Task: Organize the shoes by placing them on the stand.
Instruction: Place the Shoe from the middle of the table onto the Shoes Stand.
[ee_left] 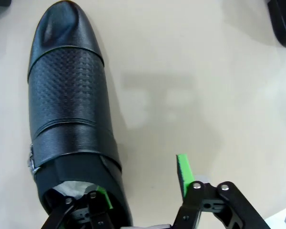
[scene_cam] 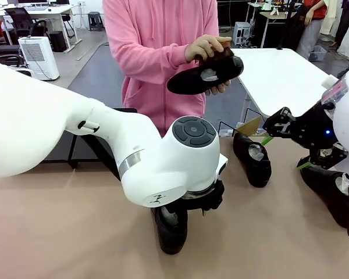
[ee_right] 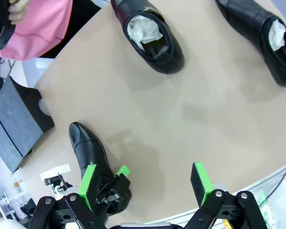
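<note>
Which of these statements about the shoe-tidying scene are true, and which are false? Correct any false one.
1. The person in the pink hooded top holds a glossy black leather shoe off the table. True.
2. The left claw holds a shoe in the air. False: the textured black leather shoe lies on the tan tabletop, with one claw finger inside its opening and the other outside.
3. The right claw is open with nothing between its fingers. True.
4. Every shoe sits on the stand. False: two black shoes stuffed with white paper lie on the tabletop, away from the low matte-black stand.
</note>
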Tool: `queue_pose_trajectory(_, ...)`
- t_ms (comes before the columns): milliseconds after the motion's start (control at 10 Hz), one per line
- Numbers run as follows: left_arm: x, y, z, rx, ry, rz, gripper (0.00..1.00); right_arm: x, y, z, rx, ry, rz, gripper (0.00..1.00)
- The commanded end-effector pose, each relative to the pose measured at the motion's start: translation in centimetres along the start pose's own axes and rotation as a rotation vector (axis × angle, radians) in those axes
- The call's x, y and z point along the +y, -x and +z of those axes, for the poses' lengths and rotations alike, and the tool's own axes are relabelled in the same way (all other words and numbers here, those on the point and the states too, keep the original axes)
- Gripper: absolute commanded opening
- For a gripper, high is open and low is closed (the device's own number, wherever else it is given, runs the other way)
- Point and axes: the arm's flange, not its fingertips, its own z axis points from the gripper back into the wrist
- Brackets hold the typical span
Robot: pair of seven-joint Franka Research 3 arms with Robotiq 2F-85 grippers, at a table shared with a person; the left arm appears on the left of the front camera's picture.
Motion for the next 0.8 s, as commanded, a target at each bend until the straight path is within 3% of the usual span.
queue_pose_trajectory(0,-0.4,-0.1,-0.1,-0.026,-0.044,0.022,0.07,0.0,0.0,0.0,-0.003,-0.004,0.010,1.00)
queue_pose_trajectory(100,-0.2,-0.1,0.0,-0.029,-0.063,0.028,0.00,0.0,0.0,0.0,-0.003,-0.004,0.010,1.00)
queue_pose_trajectory(600,1.6,-0.6,1.1,-0.045,-0.089,0.065,0.00,0.0,0.0,0.0,-0.003,-0.004,0.010,1.00)
queue_pose_trajectory(700,2.0,-0.6,1.1,-0.011,-0.084,0.070,0.00,0.0,0.0,0.0,-0.003,-0.004,0.010,1.00)
